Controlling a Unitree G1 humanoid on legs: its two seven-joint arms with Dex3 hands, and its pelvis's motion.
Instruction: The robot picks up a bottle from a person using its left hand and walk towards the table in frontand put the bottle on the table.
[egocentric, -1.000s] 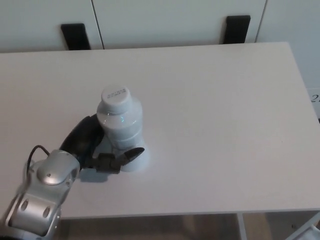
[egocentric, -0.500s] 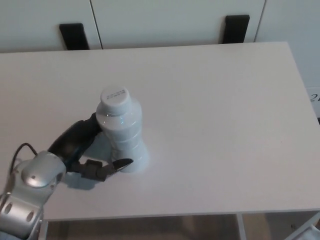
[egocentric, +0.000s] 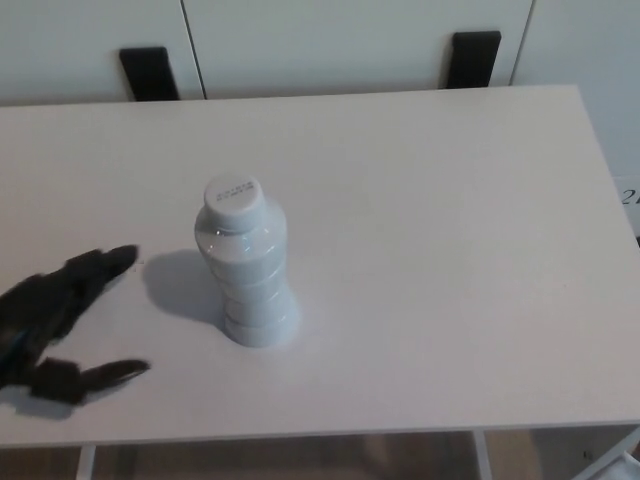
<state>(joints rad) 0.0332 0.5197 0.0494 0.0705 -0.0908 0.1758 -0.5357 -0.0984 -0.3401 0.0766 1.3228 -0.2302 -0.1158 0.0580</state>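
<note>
One white bottle (egocentric: 245, 270) upright on table (egocentric: 450, 250); cap lettering unreadable; left hand (egocentric: 55, 325) apart, fingers spread, empty.

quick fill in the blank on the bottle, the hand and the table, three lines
1. The bottle stands ____ on the table.
2. The left hand is ____, apart from the bottle and holding nothing.
3. The colour of the bottle's cap is ____.

Missing words: upright; open; white

The bottle (egocentric: 247, 275) and its cap (egocentric: 232, 196) are showing plain white against the white table (egocentric: 440, 230). The left hand (egocentric: 55, 318) is showing black, like the two blocks (egocentric: 148, 72) behind.
</note>
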